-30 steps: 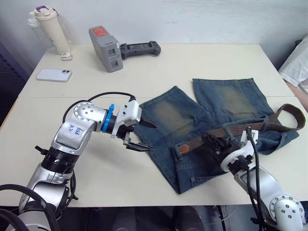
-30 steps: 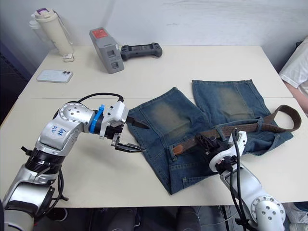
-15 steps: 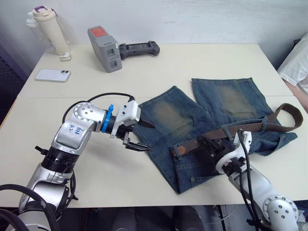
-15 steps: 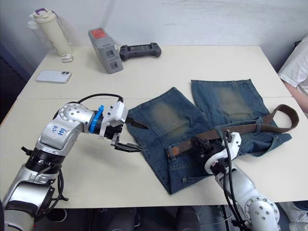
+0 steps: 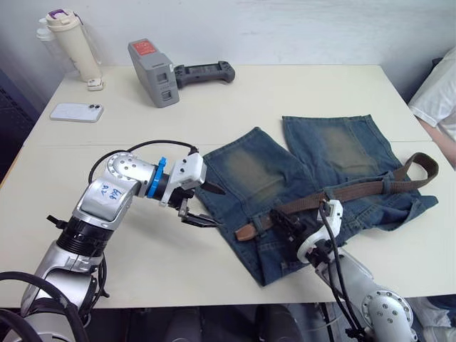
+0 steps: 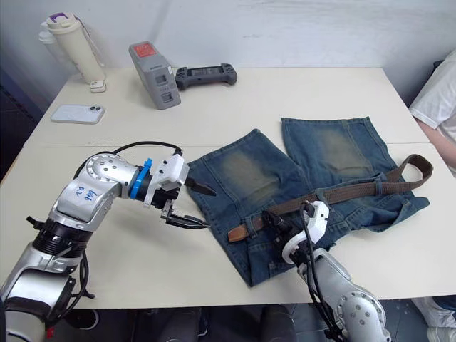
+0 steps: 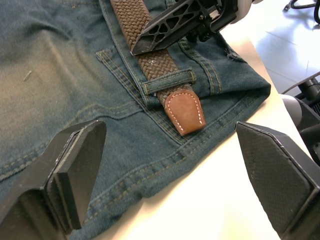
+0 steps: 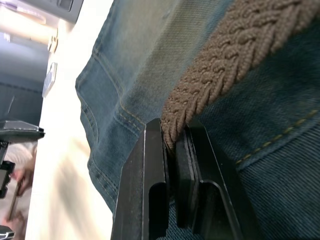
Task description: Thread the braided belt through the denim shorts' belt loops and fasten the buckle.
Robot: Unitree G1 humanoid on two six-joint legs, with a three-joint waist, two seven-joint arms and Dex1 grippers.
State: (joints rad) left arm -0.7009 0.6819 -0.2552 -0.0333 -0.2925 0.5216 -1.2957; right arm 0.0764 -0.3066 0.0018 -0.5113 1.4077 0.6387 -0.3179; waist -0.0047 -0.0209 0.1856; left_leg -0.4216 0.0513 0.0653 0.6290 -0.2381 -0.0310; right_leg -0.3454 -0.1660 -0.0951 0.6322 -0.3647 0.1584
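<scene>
The denim shorts (image 5: 320,153) lie flat on the table, waistband toward me. The braided belt (image 5: 360,190) runs along the waistband under the belt loops (image 7: 169,81). Its tan leather tip (image 5: 246,230) pokes out past the leftmost loop. My right gripper (image 5: 285,219) is shut on the belt just right of that loop, the braid pinched between its fingers (image 8: 152,180). My left gripper (image 5: 216,208) hovers open at the shorts' left edge, a short way from the tan tip (image 7: 184,111). The belt's far end curls off the shorts at the right (image 5: 424,165). The buckle is hidden.
At the back left of the table stand a white bottle (image 5: 71,43), a white phone (image 5: 76,111), a grey device (image 5: 155,71) and a black controller (image 5: 206,71). A person's white sleeve (image 5: 438,92) shows at the right edge. The table's front edge is close below the shorts.
My right gripper has slid left along the waistband, drawing the belt with it. The tan tip now sticks out past the leftmost loop. The left gripper has barely moved.
</scene>
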